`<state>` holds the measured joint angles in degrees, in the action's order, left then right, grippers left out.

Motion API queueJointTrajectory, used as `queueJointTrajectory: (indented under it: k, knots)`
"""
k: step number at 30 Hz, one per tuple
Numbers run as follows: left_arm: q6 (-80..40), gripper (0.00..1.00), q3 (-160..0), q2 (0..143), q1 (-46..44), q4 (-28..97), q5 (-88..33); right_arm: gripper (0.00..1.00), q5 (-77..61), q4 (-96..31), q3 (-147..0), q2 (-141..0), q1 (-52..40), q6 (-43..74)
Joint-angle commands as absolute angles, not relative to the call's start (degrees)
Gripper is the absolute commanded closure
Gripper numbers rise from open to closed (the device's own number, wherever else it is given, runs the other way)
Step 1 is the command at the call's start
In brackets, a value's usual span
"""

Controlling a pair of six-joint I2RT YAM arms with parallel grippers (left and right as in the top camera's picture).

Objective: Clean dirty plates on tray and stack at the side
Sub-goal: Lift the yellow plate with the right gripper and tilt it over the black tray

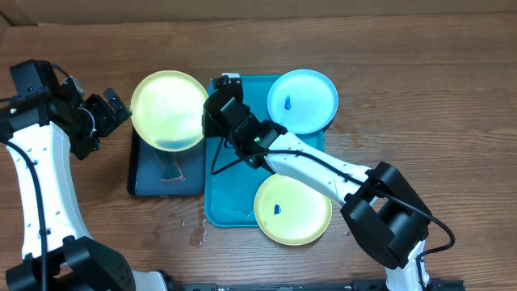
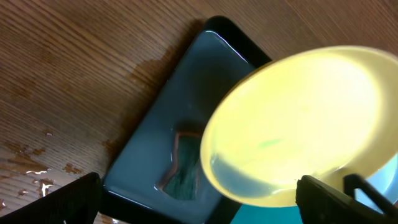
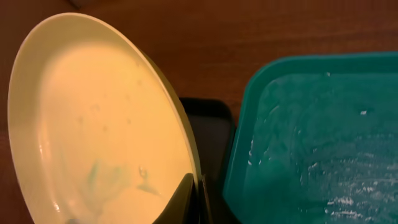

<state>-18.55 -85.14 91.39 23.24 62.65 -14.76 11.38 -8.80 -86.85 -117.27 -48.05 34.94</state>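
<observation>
1. Nearest: a yellow-green plate (image 1: 292,208) lies flat on the front right corner of the turquoise tray (image 1: 230,190), overhanging its front rim. It carries a blue smudge (image 1: 277,209), so it is not yet cleaned. No jaws are near it.
2. Water drops (image 1: 196,234) sit on the counter (image 1: 420,81) just off the tray's front left corner. The tray floor looks wet in the right wrist view (image 3: 311,143).
3. The right arm (image 1: 315,166) reaches across the tray to the left. The right jaws are clamped on the rim of a second yellow-green plate (image 1: 168,109).
4. This plate is tilted and held above the black tray (image 1: 166,174), likely so that water and wiping stay over it. The sponge (image 2: 183,171) lies below the plate, apart from it.
5. A faint greenish smear (image 3: 102,177) shows on the plate's face. It probably needs one more wipe.
6. The left arm (image 1: 40,162) is at the left. The left jaws are wide open and empty, just beside the held plate's left edge and not touching it. They look placed to take the plate or the sponge.
7. Farthest: the blue plate (image 1: 303,101) sits on the tray's back right corner, partly overhanging. Its smudge (image 1: 288,103) is intact, and it is well apart from both jaws.
</observation>
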Motion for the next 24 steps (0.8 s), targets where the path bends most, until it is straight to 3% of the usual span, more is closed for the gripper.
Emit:
queueJointTrajectory:
  k: [1,24]
  knots:
    - [-19.3,0.00,-86.0,91.0,23.2,62.8,-14.4,0.96,15.7,-5.6,-88.5,-116.7,-47.9,29.4]
    - [-19.3,0.00,-86.0,91.0,23.2,62.8,-14.4,0.96,21.0,22.3,-88.5,-116.8,-47.9,-6.6]
